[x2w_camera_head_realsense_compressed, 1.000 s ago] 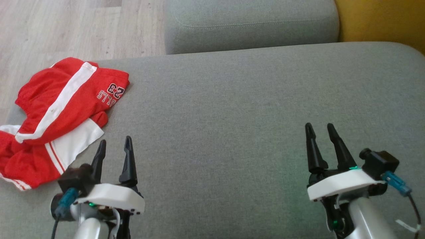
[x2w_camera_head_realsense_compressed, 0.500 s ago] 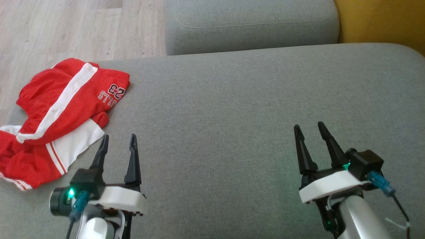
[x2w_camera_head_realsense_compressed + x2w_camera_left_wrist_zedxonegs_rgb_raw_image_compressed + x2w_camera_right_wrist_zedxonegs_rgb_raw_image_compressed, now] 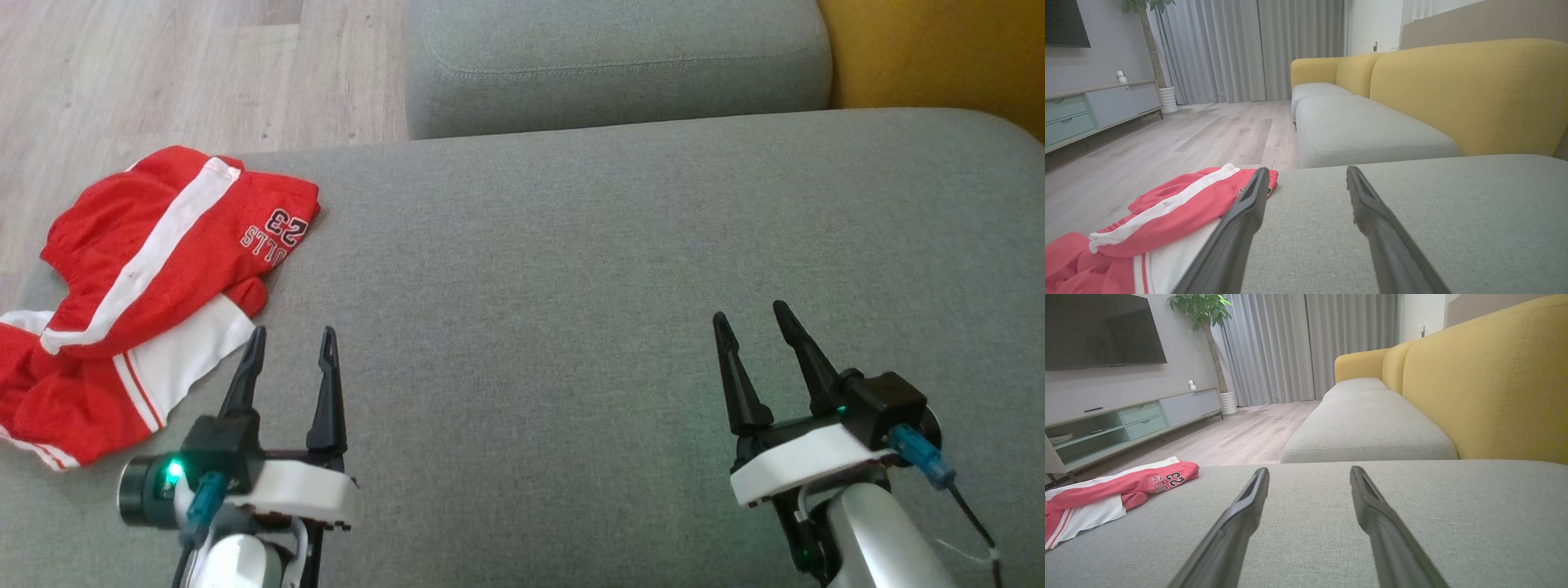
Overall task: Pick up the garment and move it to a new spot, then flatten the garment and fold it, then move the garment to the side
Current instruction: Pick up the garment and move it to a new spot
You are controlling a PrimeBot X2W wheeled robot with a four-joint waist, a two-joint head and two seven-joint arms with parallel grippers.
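I hold the left gripper [image 3: 294, 335] and right gripper [image 3: 749, 312] spread wide and empty over the grey cushion [image 3: 571, 286], because the crumpled red garment [image 3: 147, 269] lies at its far-left edge, just beside the left one, probably my first grab.

Wide bare stretch of grey seat cushion [image 3: 571, 269] ahead of & btwn left gripper [image 3: 294, 333] and right gripper [image 3: 749, 312]; free passage fwd and sideways across it. Sole obstacle on cushion: crumpled red-and-white shorts [image 3: 147, 269] at its left edge, just beside left gripper's outer finger. Left of that, wood floor [image 3: 163, 73]. Past far edge, next seat cushion [image 3: 612, 73]. Hemmed in on rt by upright yellow backrest [image 3: 939, 57].
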